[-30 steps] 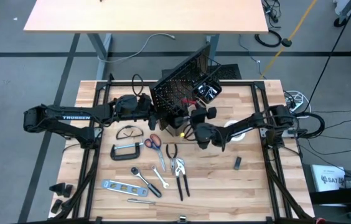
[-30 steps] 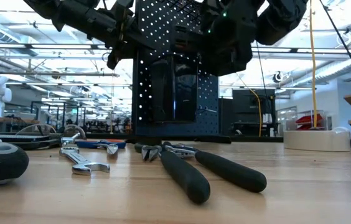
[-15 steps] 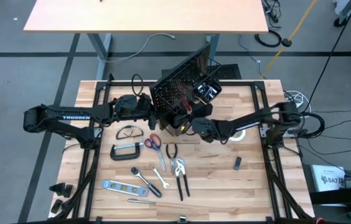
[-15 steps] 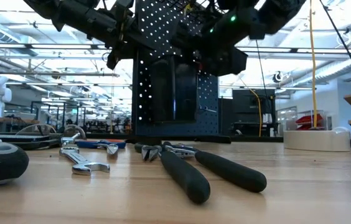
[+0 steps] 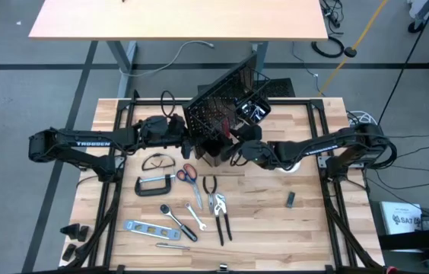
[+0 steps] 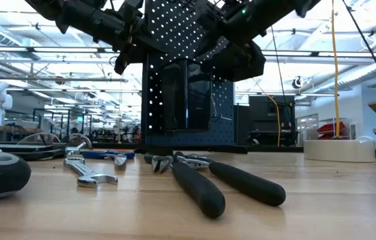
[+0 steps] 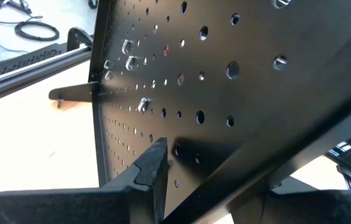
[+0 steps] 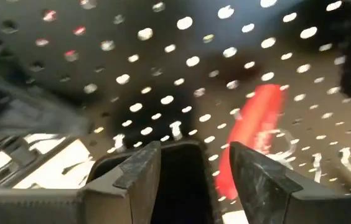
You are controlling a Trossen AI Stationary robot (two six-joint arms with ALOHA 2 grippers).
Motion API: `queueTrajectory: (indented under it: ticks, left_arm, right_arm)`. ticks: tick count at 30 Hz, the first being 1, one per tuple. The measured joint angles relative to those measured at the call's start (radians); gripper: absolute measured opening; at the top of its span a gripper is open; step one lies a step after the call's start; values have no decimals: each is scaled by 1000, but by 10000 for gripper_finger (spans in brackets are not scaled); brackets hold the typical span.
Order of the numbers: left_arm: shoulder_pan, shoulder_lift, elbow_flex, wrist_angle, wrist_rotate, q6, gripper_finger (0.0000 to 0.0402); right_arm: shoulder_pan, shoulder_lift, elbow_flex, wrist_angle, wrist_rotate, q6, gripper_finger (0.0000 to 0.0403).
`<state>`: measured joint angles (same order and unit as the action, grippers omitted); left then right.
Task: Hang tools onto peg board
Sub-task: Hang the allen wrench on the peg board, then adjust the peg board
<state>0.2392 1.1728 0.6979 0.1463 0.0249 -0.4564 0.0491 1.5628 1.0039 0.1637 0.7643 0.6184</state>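
The black peg board point(image 5: 218, 110) stands upright at the table's far middle, with small bins at its foot. A red screwdriver point(image 8: 259, 124) shows against its holes. My left gripper point(image 5: 189, 142) is shut on the board's left edge. My right gripper point(image 5: 232, 148) is open and empty, close in front of the board's face point(image 8: 182, 68), its fingers point(image 8: 135, 168) pointing at it. Safety glasses point(image 5: 156, 161), a C-clamp point(image 5: 156, 185), red-handled scissors point(image 5: 186, 173), pliers point(image 5: 220, 217), a ratchet wrench point(image 5: 170, 215) and a level point(image 5: 147, 227) lie flat on the tabletop. My left gripper holds the peg board by its left side edge point(image 7: 175, 149), low on the panel, coming level from the table's left. One finger point(image 7: 155, 165) lies on the perforated face; the other is hidden behind the panel. The board stands upright on the table.
A white tape roll point(image 5: 290, 160) lies right of the board, and a small dark piece point(image 5: 290, 199) lies farther toward the near right. Tools fill the table's near middle; the pliers' long handles point(image 6: 201, 183) point at the near edge. Black frame rails run along both sides.
My right gripper has shifted a little at the same height, staying close to the peg board's face, and its arm has swung flatter and more level. My left gripper and the board have kept still.
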Motion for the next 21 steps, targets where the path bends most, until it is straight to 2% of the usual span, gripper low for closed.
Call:
queueTrajectory:
  ticks: [6,12,17,21]
  left_arm:
    - [3,0,0,1,-1,0,123]
    - [3,0,0,0,-2,0,123]
    - [3,0,0,-6,-3,11,123]
    - [3,0,1,-16,-3,20,123]
  right_arm:
    - [-1,-15,0,-18,-131,-1,185]
    - [-1,-15,0,-28,-203,-26,185]
    - [-2,-15,0,-47,-346,-80,185]
    - [-2,-21,0,-73,-371,-108,185]
